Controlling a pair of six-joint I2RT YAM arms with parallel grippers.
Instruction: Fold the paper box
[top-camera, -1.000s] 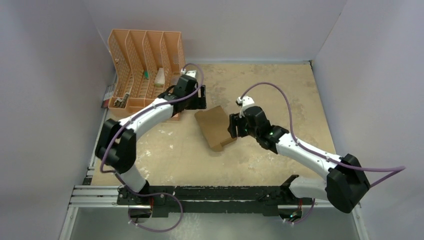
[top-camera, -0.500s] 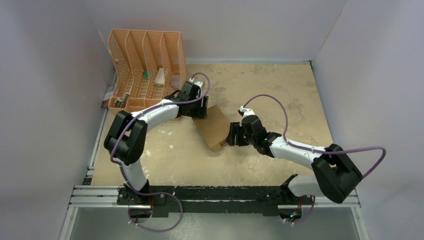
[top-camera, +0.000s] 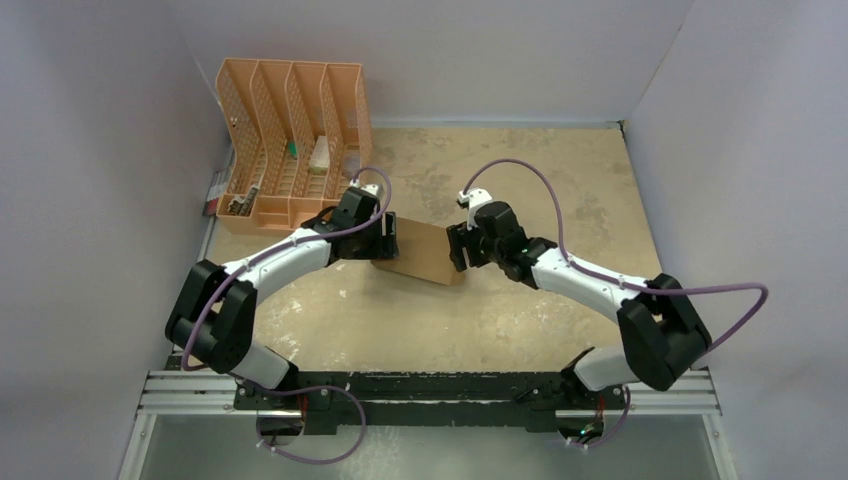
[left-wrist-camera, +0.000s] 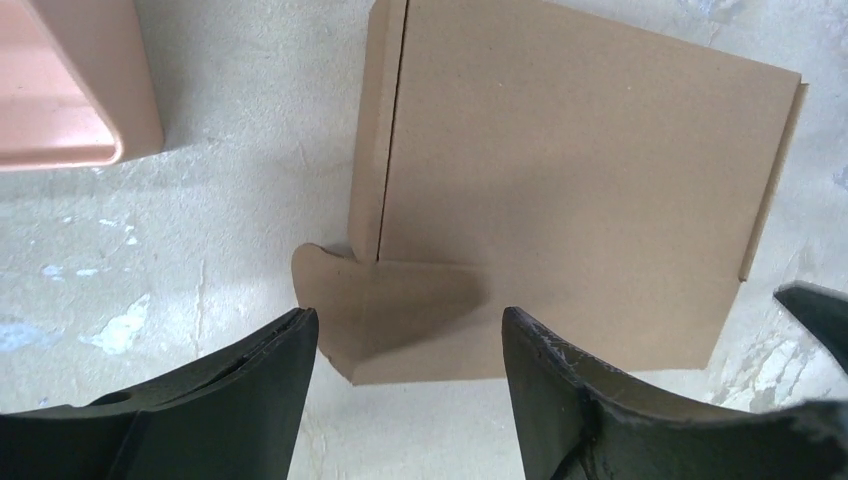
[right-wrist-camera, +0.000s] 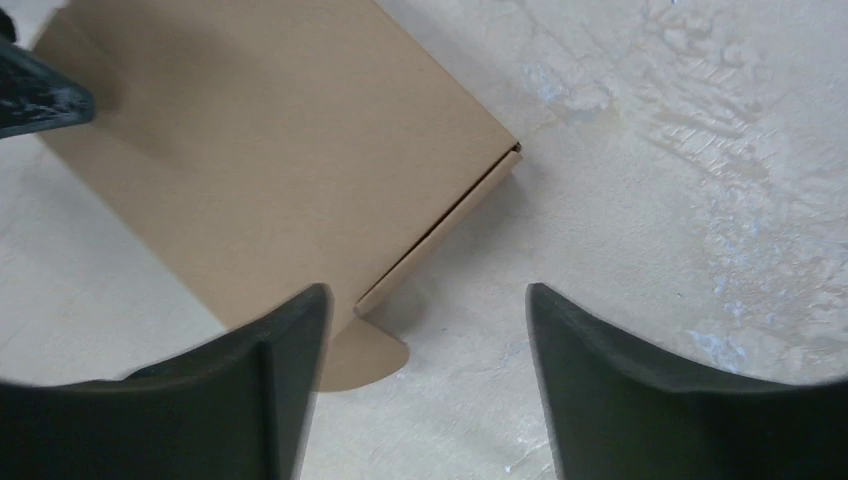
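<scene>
Bracketing the folded box from both ends

The paper box (top-camera: 418, 252) lies flat on the worktop (top-camera: 560, 190) near its middle, lid panel down, sitting between the two arms. The left gripper (top-camera: 386, 241) hangs over the box's left end with its jaws spread wide and holding nothing. In the left wrist view, a rounded tab (left-wrist-camera: 380, 300) lies loose on the cardboard between its fingers. The right gripper (top-camera: 457, 248) is likewise spread and empty at the opposite end. Its wrist view shows a second tab (right-wrist-camera: 368, 362) poking out from under the box corner onto the worktop. Having a gripper at each end probably lets one steady the box while the other works a tab, so the light cardboard does not slide. Both tabs seem untucked, so the closure looks unfinished. The orange organiser (top-camera: 290, 130) stands close by at the back left.
</scene>
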